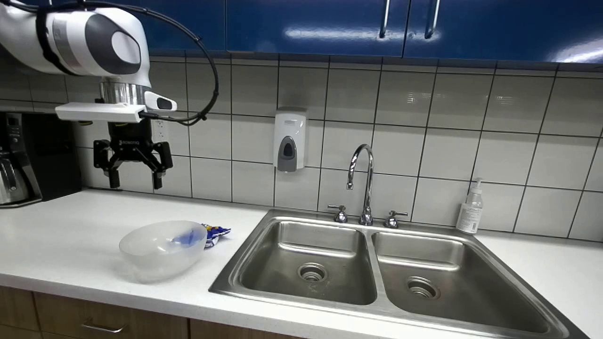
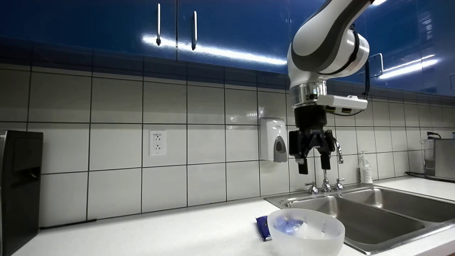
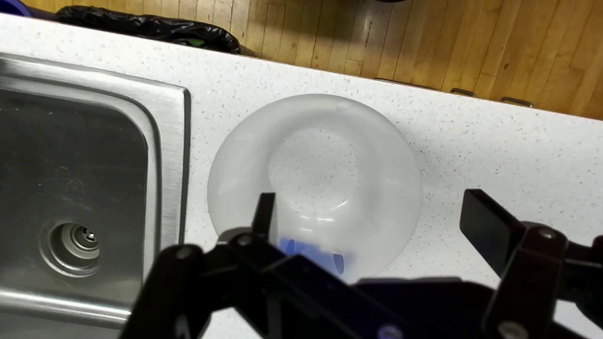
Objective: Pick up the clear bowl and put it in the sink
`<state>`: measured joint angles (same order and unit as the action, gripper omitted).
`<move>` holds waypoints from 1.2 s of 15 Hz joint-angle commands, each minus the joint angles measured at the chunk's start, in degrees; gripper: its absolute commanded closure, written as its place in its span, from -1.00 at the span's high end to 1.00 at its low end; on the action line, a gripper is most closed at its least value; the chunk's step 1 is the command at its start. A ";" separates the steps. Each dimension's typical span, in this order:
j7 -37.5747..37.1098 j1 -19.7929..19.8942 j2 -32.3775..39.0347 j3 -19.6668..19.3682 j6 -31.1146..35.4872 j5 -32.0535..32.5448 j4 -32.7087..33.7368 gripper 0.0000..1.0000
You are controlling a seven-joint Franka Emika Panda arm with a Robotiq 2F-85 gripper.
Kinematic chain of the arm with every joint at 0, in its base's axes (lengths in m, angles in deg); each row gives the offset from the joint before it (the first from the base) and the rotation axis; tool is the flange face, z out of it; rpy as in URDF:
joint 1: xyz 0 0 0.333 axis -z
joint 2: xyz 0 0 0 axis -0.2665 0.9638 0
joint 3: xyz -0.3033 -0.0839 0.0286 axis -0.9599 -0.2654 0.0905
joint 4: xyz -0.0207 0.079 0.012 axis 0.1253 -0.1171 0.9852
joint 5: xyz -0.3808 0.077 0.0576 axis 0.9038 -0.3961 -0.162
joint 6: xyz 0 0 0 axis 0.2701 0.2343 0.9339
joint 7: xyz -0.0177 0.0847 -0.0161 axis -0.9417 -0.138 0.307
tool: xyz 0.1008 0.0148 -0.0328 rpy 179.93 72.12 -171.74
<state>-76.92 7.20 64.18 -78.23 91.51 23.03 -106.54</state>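
The clear bowl (image 1: 160,261) is translucent whitish and sits on the white counter, open side up. It also shows in an exterior view (image 2: 309,241) and in the wrist view (image 3: 315,113). The steel double-basin sink (image 1: 377,268) is beside it; its near rim shows in the wrist view (image 3: 172,141). My gripper (image 1: 135,181) points down, open and empty, well above the counter and apart from the bowl. It also shows in an exterior view (image 2: 314,166). In the wrist view (image 3: 370,207) one finger overlaps the bowl and the other lies past its edge; the gripper hides part of the bowl's lower rim.
A blue packet (image 1: 216,233) lies against or close behind the bowl, seen partly through its wall. A chrome faucet (image 1: 368,188) rises behind the sink. A soap dispenser (image 1: 289,141) hangs on the tiles. A pump bottle (image 1: 470,212) and coffee maker (image 1: 47,155) stand on the counter.
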 commanded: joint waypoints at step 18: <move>-0.43 -4.46 13.42 6.17 21.12 -3.82 -1.26 1.00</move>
<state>-76.93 3.13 75.76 -73.45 111.01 20.24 -109.23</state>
